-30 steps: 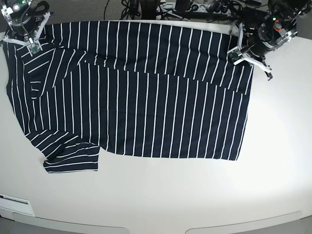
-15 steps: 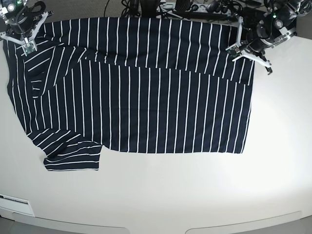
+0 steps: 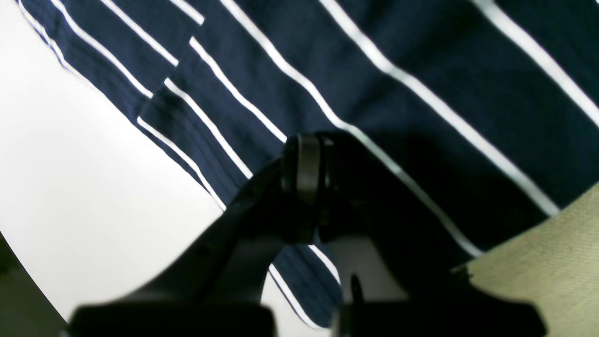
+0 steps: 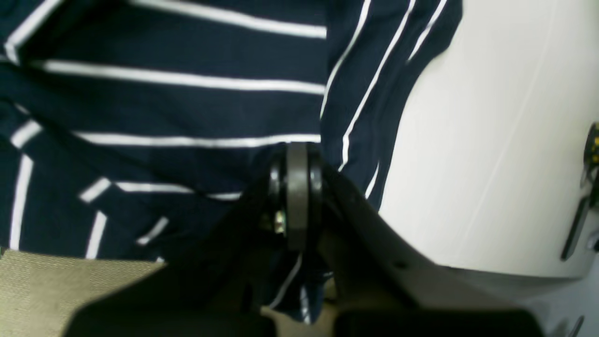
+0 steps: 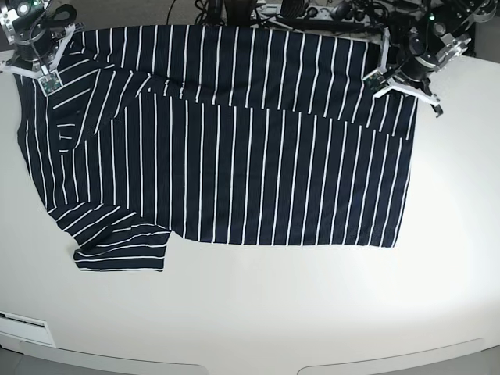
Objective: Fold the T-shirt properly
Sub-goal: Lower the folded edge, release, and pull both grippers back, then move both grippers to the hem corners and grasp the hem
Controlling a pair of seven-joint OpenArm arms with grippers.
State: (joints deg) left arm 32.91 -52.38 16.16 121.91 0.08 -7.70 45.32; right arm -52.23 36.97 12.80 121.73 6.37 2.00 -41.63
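Base view: L gripper (image 5: 397, 76) & R gripper (image 5: 43, 66) both clamped on T-shirt (image 5: 226, 148) far corners.

A robotics lab or test bench is showing here rather than a home. A plain white table (image 5: 312, 312) with rounded corners is filling the base view, a small printed label (image 5: 23, 320) sticking to its near left edge. Beyond the fingers of both arms, along the far edge, black cables (image 5: 211, 9) and a power strip (image 5: 328, 11) are lying in a tangle. Under the table edge, beige carpet (image 3: 552, 262) is showing in both wrist views.
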